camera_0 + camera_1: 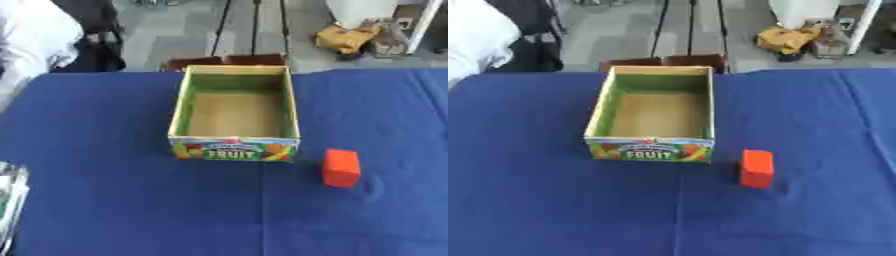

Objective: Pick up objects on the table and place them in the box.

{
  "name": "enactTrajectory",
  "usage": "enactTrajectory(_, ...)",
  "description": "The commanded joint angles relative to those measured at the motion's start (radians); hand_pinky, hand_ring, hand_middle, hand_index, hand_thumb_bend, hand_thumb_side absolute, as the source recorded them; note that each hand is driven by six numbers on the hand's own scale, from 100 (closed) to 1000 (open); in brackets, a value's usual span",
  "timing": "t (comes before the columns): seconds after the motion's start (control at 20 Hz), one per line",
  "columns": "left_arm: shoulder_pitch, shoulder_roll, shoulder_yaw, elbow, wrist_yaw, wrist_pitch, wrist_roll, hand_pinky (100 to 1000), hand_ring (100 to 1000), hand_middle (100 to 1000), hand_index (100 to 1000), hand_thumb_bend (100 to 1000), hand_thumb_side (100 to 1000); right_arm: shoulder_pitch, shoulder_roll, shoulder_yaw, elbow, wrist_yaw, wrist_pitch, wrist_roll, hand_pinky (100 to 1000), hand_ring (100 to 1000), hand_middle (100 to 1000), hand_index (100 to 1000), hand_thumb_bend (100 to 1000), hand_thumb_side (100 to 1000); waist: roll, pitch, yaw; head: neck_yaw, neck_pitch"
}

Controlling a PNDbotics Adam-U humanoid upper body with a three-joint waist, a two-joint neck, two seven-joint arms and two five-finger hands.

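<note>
No fingers are in view in either eye view, so whether they are released or clenched cannot be told. Nothing is being grasped as far as is shown. The orange block (340, 168) lies on the blue-covered worktop (105, 200), just beside the front right corner of the box (234, 148) (marked FRUIT). The box is seen empty; nothing has yet been placed, and the block remains to be picked up.

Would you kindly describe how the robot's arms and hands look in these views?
Neither arm nor hand shows clearly. Only a silver-grey sliver sits at the lower left edge of the left eye view. I cannot tell whether it belongs to the robot's left arm.
</note>
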Motion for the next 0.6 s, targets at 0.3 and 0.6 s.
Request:
enactTrajectory(0.3, -0.013, 0.025, 0.009, -0.014, 0.001, -0.002, 0.002, 839, 907, 880, 977, 117, 996, -0.012, -0.034, -0.008, -0.020, 0.004, 0.000, -0.002, 734, 753, 680, 771, 100, 1000, -0.013, 0.000, 0.000, 0.002, -0.014)
enactTrajectory(0.6, -0.012, 0.027, 0.009, -0.014, 0.002, -0.001, 0.000, 839, 907, 880, 978, 116, 996, -0.012, -0.063, -0.015, -0.020, 0.017, 0.022, 0.004, 739, 764, 698, 787, 100, 1000, -0.011, -0.002, 0.000, 0.001, -0.011)
